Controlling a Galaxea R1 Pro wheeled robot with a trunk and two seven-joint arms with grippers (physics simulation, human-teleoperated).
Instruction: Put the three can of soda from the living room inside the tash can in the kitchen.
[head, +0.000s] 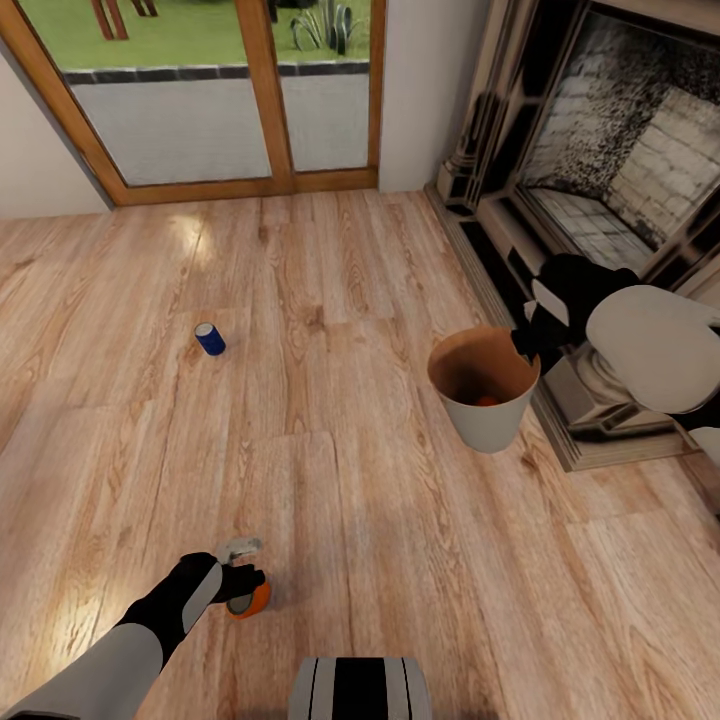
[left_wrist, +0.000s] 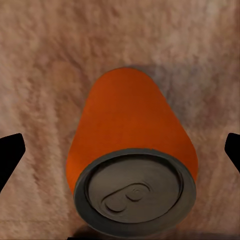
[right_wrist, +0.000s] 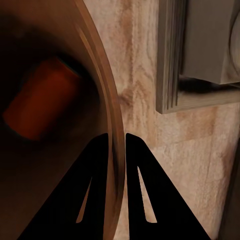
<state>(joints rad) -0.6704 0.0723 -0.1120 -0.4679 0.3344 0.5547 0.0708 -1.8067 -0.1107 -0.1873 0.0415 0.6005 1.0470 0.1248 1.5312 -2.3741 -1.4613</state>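
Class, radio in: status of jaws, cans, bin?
Left gripper open around orange can. Right gripper shut on pale bin's rim, orange can inside. Blue can on floor.

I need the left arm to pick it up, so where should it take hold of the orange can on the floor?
Probably across the round side wall of the orange soda can, coming down from above. It stands upright on the wood floor, grey top up, and the open left gripper already straddles it, one finger on each side.
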